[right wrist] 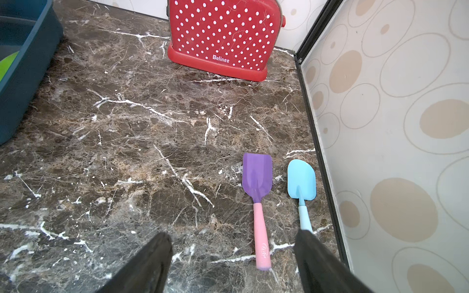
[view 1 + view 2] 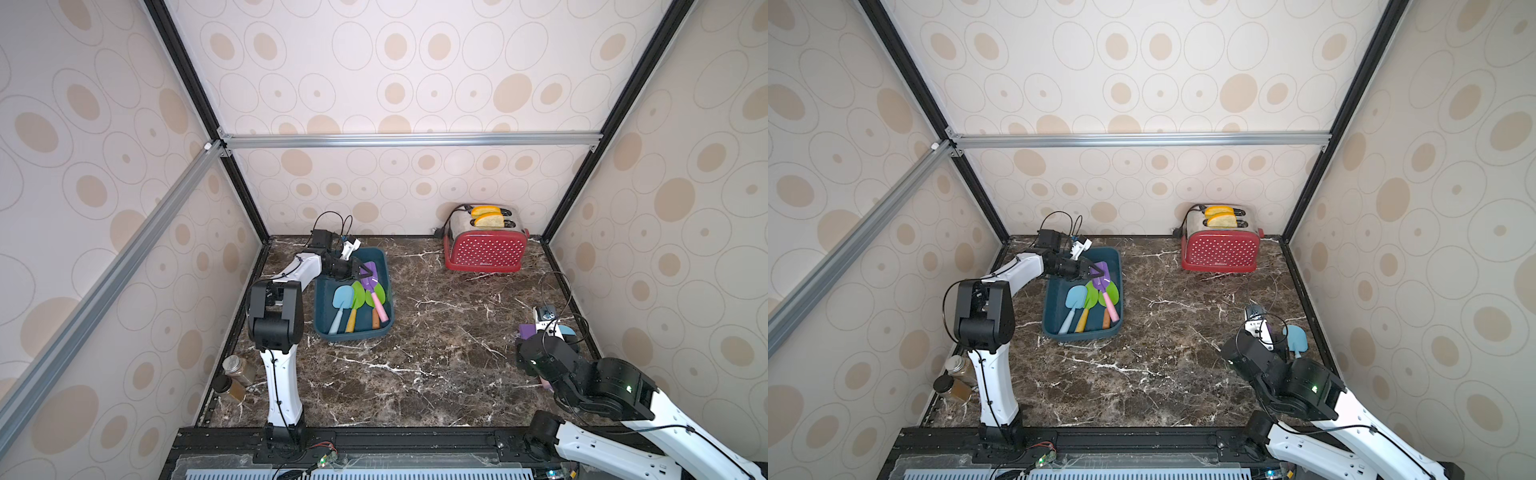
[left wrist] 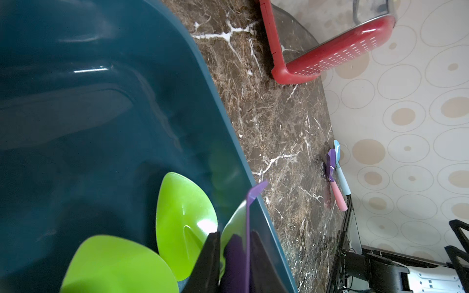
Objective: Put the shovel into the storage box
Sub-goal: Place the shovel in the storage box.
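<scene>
So in both top views the storage box [image 2: 353,336] sits back left on the bench [image 2: 436,353] with a few shovels in it. The left gripper [image 2: 363,272] hangs over its far end at a purple shovel [image 2: 372,274], whose pink handle slopes down into the box. Two more lie well apart from it, by the right arm [image 2: 582,374]: a second purple shovel [image 2: 528,331] and a blue shovel [image 2: 1296,336].

Left wrist view: the jaws are nearly closed on either side of the purple blade, which shows edge-on above the green shovels [image 3: 185,215]. Can't tell if they're pinching it or slack.

Right wrist view: the right gripper [image 1: 232,234] has its jaws wide apart with nothing in them. Both bench shovels lie straight ahead, side by side, handles toward the jaws and blades pointing off toward the toaster [image 1: 223,33]. The pink handle lines up with the gap, and the blue handle ends right at one finger. I'd guess this arm takes the next one, closing across the handle.
</scene>
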### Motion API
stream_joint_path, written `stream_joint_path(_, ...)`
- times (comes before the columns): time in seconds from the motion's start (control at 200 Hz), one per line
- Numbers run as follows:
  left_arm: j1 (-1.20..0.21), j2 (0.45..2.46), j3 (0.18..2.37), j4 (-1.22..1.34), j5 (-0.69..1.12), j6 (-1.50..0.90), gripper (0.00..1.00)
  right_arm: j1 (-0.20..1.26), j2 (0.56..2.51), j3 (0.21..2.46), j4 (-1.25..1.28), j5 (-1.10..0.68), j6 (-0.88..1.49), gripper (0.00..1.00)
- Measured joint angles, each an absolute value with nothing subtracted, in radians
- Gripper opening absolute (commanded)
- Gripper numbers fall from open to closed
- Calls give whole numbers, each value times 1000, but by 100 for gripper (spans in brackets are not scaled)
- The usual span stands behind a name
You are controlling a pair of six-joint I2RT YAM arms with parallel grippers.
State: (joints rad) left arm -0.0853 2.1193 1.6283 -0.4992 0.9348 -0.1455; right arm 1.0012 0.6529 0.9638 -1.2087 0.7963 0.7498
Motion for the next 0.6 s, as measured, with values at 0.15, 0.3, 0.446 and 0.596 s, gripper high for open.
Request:
stream_joint_path(0.15,-90,2146,1628,-521,912,-128,25,996,649,963,-1213,800,760,84)
stream_joint_path(0.3,-97,2172,1628,-543,897,-114,29,994,669,963,-1212,800,764,85)
stream_joint_path(0.446,-104,2175,1629,-558,886,-108,34,991,672,955,-1208,799,764,85)
stream_joint_path(0.596,-107,2173,1629,-561,859,-111,42,984,672,945,-1205,799,767,85)
